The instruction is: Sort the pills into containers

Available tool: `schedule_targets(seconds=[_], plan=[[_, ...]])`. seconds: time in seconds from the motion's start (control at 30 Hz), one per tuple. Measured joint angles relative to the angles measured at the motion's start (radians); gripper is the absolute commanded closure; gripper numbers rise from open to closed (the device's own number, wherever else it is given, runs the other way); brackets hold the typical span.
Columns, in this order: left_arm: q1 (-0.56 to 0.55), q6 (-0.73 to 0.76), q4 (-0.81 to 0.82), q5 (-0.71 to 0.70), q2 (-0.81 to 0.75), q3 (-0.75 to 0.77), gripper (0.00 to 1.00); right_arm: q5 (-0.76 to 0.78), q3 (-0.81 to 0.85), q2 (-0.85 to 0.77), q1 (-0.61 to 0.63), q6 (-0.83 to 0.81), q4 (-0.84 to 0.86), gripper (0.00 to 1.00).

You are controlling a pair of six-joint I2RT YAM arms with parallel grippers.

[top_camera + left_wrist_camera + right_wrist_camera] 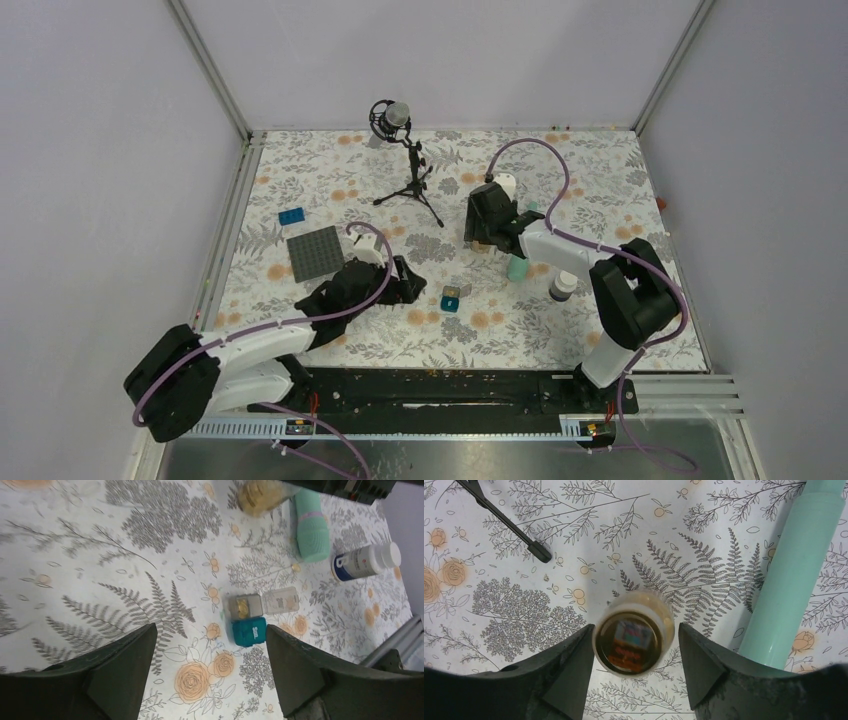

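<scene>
- Mint-green bottle (517,267) lies just beside the right claw (488,232) in the top view, out on the flowery cloth (330,170). The teal box (449,303) and the grey box (453,291) touch each other, just in front of the left claw (412,284).
- From the left wrist, the left claw's two fingers are wide apart with nothing in them. Both boxes lie ahead of them. Orange pills (242,608) show inside the grey box, and its clear lid (281,600) is flipped open.
- From the right wrist, the glass jar (634,637) sits between the right claw's fingers. It is blurry, so I cannot tell if the fingers squeeze it or only stand beside it.
- Here is what could go wrong. If the hold on the jar is loose, it may slip or tip. Then tiny pills would roll over the cloth, where the printed orange flowers make them hard to find. The bottle is close by and could get knocked.
</scene>
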Motion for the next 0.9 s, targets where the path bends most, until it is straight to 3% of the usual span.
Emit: schedule_targets(seconds=[0.1, 0.2, 0.3, 0.4, 0.6, 0.9], plan=[[0.0, -0.043, 0.045, 0.054, 0.071, 0.0, 0.28, 0.001, 0.001, 0.0, 0.0, 0.006, -0.008, 0.17], [0.0, -0.076, 0.085, 0.093, 0.115, 0.0, 0.37, 0.001, 0.004, -0.012, 0.0, 0.0, -0.046, 0.15], [0.0, -0.1, 0.131, 0.126, 0.158, 0.0, 0.51, 0.0, 0.004, -0.075, -0.003, -0.02, -0.112, 0.23], [0.0, -0.113, 0.175, 0.146, 0.205, 0.0, 0.6, -0.004, 0.0, -0.18, -0.004, -0.042, -0.151, 0.38], [-0.002, -0.124, 0.271, 0.198, 0.304, 0.0, 0.59, -0.149, -0.105, -0.373, -0.005, -0.065, -0.157, 0.49], [-0.047, -0.177, 0.373, 0.244, 0.441, 0.004, 0.59, -0.439, -0.331, -0.393, -0.005, 0.018, -0.122, 0.55]])
